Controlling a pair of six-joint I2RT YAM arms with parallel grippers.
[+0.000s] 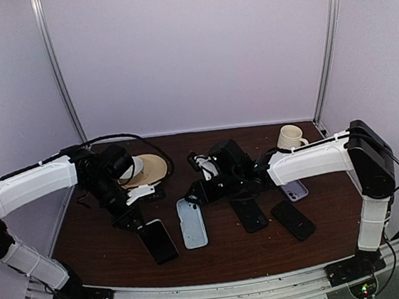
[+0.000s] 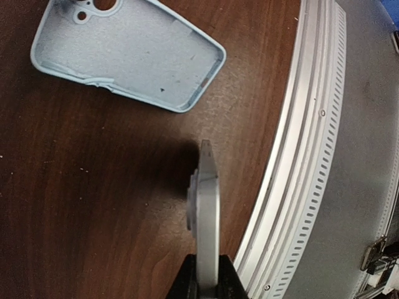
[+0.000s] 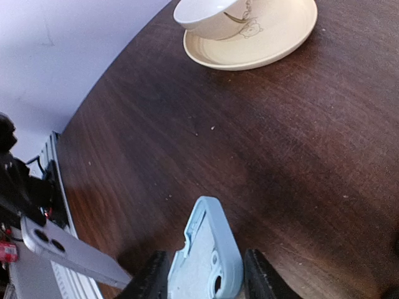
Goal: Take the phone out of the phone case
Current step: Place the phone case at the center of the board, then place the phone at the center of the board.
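Observation:
The phone shows edge-on as a silver slab over the table, and my left gripper is shut on its lower end. From above, the phone slants toward the front with its dark screen up, below my left gripper. The empty light blue phone case lies flat, inside up. My right gripper stands open, its black fingers flanking the camera end of the case with a thin gap on each side. The phone also appears at lower left in the right wrist view.
A cream saucer with a tipped cup stands at the back left. A mug is at the back right. Two black phones and a pale one lie under the right arm. The metal front rail runs beside the held phone.

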